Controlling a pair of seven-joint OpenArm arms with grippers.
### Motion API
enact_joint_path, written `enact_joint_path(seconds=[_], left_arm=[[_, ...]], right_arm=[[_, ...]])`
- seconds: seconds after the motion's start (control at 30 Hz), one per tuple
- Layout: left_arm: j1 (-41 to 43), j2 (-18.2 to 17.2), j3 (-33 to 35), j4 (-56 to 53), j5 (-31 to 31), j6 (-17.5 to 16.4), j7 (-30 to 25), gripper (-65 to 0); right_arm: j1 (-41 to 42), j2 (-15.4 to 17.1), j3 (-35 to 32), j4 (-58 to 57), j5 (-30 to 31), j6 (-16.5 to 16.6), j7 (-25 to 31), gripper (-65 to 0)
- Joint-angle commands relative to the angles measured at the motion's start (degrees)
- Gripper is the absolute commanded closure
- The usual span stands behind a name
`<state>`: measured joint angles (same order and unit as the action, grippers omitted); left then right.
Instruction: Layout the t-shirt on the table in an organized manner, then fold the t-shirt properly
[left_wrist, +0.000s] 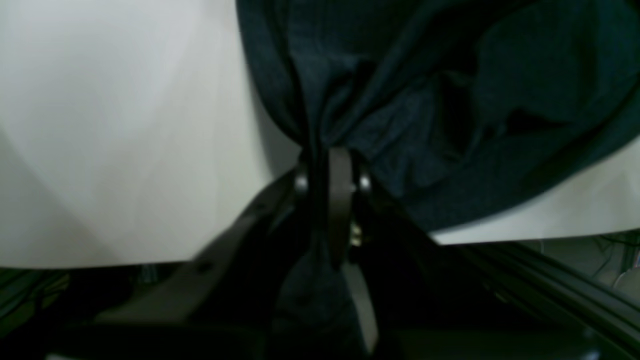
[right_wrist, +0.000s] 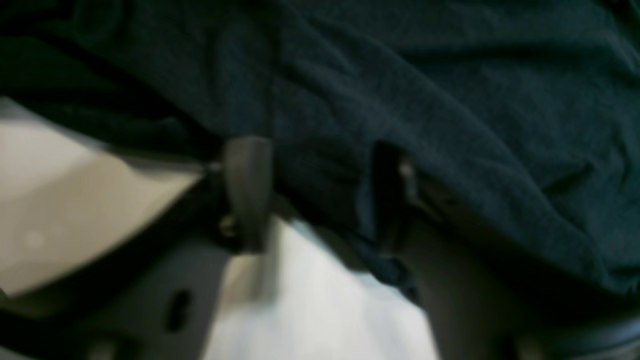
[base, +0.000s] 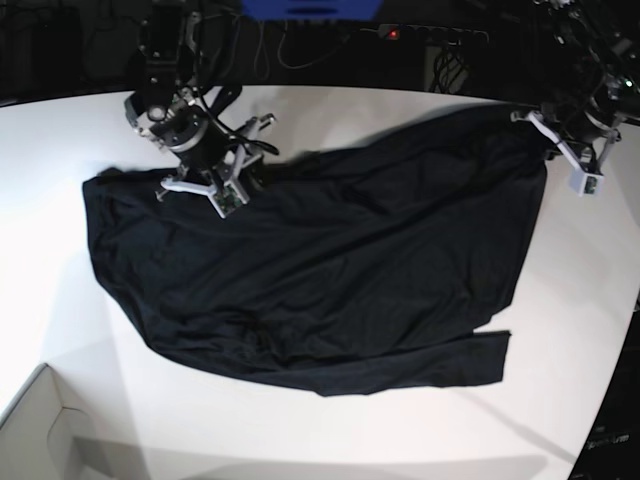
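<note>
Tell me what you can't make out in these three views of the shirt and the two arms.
- Right gripper: right wrist view is blurred; fingers apart astride the t-shirt edge, grip unclear.
- Left gripper: shut on bunched cloth; which part of the shirt is unclear.
- Base view: both grippers are in view.
- Sleeves and collar: lost in the folds of the shirt.
- Table: cut off by the frame edges.

Dark background behind the far edge with tangled black cables (base: 300, 40), a blue object (base: 310, 8), white box corner (base: 40, 430) bottom-left.
</note>
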<state>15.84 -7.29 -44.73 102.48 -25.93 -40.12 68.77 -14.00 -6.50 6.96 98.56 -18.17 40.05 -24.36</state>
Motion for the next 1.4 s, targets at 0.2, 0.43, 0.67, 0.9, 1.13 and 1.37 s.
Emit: enact_joint_path(seconds=[0.2,0.43,0.67,0.9,1.13,1.37], left_arm=[[-0.2,-0.7,-0.1,0.8,-0.6,0.1,-0.9,-0.2],[-0.2,-0.7,-0.1,0.8,-0.6,0.1,-0.9,-0.2],[-0.2,-0.7,-0.1,0.8,-0.6,0.1,-0.9,-0.2],[-1.1,-0.7,-0.1,0.8,-0.6,0.1,-0.5,-0.2],[-1.4,-0.6,0.0,0.8,-0.6,0.1,-0.5,-0.2],[-1.4,-0.6,0.0,0.8,-0.6,0.1,-0.5,-0.2]], right_arm=[[1.6,0.0,0.3,0.8,0.7,-0.1,0.8,0.0],[2.5,0.0,0.3,1.3,0.7,-0.1,0.8,0.0],[0.8,0.4,-0.1,1.6,0.7,-0.1,1.1,0.0],[-1.3,2.1,-0.9,5.4,0.7,-0.1,0.8,-13.8],[-1.3,1.9,-1.1,3.6,0.7,-0.1,1.0,-29.1],[-1.1,2.0,-1.1,1.6,0.8,-0.1,1.1,-29.8]])
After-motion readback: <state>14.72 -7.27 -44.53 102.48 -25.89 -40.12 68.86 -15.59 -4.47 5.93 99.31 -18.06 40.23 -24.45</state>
